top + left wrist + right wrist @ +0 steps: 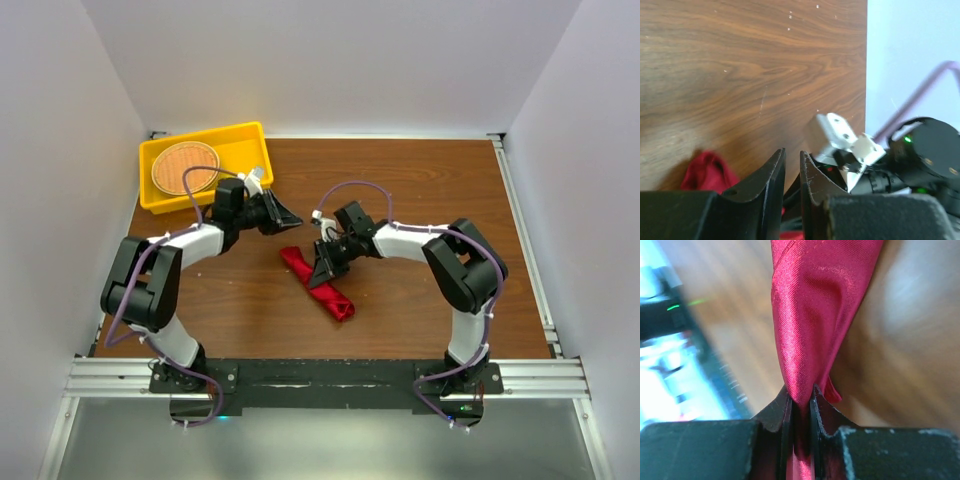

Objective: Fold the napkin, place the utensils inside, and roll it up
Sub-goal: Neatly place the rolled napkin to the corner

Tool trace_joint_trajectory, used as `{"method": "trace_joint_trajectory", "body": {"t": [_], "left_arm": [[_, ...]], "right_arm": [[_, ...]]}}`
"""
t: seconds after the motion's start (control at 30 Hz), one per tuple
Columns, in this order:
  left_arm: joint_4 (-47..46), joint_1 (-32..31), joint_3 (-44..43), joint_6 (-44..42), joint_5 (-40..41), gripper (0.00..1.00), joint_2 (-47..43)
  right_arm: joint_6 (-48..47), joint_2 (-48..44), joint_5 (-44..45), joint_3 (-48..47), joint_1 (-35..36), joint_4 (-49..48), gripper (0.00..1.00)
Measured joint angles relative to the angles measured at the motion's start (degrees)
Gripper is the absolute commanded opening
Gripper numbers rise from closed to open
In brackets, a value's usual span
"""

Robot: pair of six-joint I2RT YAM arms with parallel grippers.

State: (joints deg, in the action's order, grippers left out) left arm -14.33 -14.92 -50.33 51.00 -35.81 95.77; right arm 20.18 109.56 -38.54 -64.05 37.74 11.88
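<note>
The red napkin (336, 299) lies in a tight, narrow roll on the wooden table, running diagonally from upper left to lower right. My right gripper (322, 272) is shut on its upper part; in the right wrist view the jaws (801, 390) pinch a fold of the red cloth (820, 300). My left gripper (290, 217) is up and to the left of the napkin, apart from it, with its jaws (791, 151) nearly together and nothing between them. One end of the napkin (705, 172) shows in the left wrist view. The gold fork is not visible in any view.
A yellow bin (250, 135) stands at the back left with the round woven mat (185, 168) inside it. The right arm's wrist (842, 137) is close in front of my left gripper. White walls enclose the table on three sides.
</note>
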Motion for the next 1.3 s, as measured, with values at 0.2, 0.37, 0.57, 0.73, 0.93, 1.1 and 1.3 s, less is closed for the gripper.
{"method": "trace_joint_trajectory", "body": {"t": [0.2,0.37,0.57,0.73,0.93,1.1,1.3], "left_arm": [[-8.8,-2.9,7.6,4.8,-1.3,0.20,0.1],[-17.3,-7.4,11.3,9.7,-1.9,0.19,3.9],[-23.5,-10.4,11.3,11.5,-1.9,0.18,8.3],[-25.5,-10.4,11.3,11.4,-1.6,0.16,11.7],[-25.3,-10.8,10.1,9.9,-1.8,0.15,13.0],[-24.9,-10.9,9.5,9.1,-1.7,0.14,13.2],[-23.9,-10.9,9.1,7.9,-1.5,0.13,13.3]], "right_arm": [[7.2,1.2,-10.8,5.5,-3.3,-9.5,0.00],[8.4,3.5,-14.3,8.3,-7.2,-14.5,0.00],[7.3,3.6,-15.3,9.6,-9.1,-15.8,0.00],[6.0,3.6,-15.4,10.1,-9.4,-16.0,0.06],[2.6,3.2,-13.5,8.5,-9.7,-10.7,0.26],[-1.5,0.5,-8.0,5.4,-9.7,-0.4,0.45],[-5.8,-4.7,0.5,4.2,-9.2,9.9,0.54]]}}
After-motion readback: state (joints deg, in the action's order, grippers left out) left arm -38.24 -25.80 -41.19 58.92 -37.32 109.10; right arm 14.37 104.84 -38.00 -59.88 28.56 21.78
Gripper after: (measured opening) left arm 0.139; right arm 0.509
